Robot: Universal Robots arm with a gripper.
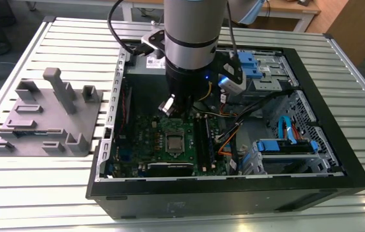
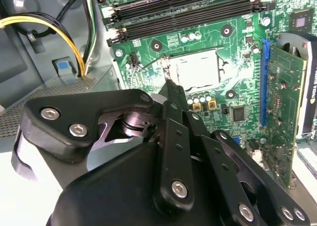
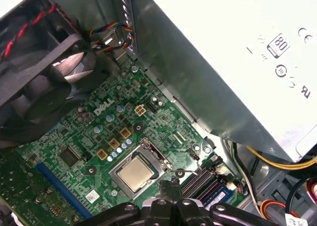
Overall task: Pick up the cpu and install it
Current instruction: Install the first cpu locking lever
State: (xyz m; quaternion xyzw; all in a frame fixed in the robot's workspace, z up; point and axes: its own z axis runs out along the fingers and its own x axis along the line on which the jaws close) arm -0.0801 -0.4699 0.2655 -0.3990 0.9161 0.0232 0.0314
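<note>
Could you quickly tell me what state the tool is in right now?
Tool: shut, holding nothing, above the cpu already in its socket.

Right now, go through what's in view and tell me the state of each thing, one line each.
cpu: lying flat in the socket on the green board, nothing gripping it.
gripper: above the board beside the socket, fingers closed together and empty.
computer case: lying on its side, side panel off, inside exposed.
memory slots: partly filled.
grey fixture: on the table beside the case.
</note>
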